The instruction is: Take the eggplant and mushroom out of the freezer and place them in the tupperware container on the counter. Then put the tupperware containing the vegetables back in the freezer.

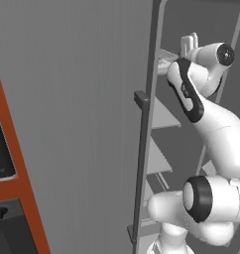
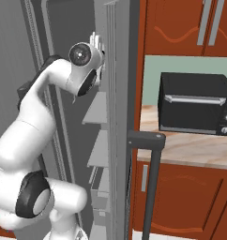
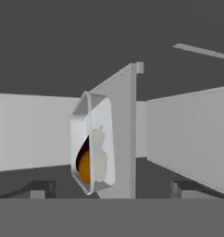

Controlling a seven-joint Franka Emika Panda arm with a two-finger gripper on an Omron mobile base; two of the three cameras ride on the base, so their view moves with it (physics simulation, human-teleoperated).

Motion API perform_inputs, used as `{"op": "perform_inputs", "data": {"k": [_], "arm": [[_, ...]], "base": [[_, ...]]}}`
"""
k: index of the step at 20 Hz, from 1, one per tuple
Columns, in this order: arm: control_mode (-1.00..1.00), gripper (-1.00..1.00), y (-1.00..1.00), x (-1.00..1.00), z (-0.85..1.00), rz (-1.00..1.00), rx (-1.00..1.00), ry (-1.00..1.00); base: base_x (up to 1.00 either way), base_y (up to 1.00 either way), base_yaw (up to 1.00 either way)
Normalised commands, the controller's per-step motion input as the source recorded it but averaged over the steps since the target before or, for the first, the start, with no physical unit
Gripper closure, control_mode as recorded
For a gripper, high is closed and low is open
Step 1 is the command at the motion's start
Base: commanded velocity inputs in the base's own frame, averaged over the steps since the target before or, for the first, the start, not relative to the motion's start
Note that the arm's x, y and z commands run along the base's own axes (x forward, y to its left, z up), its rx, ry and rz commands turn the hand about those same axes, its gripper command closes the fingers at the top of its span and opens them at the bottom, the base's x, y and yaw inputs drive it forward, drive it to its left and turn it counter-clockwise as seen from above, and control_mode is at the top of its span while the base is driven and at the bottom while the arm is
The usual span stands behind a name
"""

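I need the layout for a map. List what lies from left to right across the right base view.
Robot arm → gripper → freezer shelves → freezer door handle → toaster oven on the counter.

orange-brown wooden cabinets (image 2: 181, 197), a pale green wall (image 2: 152, 79), a black toaster oven (image 2: 196, 104).

- Tupperware container (image 3: 93, 143): translucent whitish plastic, smooth, slightly glossy.
- Freezer (image 1: 82, 99): matt grey exterior; shelves (image 3: 118, 134) smooth, light grey.
- Counter (image 2: 190, 145): marbled beige stone, polished.
- Cabinets (image 2: 185, 197): orange-brown wood, satin finish.
- Toaster oven (image 2: 195, 103): matt black casing.
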Motion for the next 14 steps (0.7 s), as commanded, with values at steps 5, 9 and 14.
{"op": "perform_inputs", "data": {"k": [5,9,14], "arm": [[-1.0,-1.0,0.0,-1.0,-0.02,0.0,0.0,0.0],[-1.0,-1.0,0.0,-1.0,0.0,0.0,0.0,0.0],[-1.0,-1.0,0.02,-1.0,-0.03,0.0,0.0,0.02]], "base": [[0.0,0.0,0.0],[0.0,0.0,0.0],[0.0,0.0,0.0]]}}
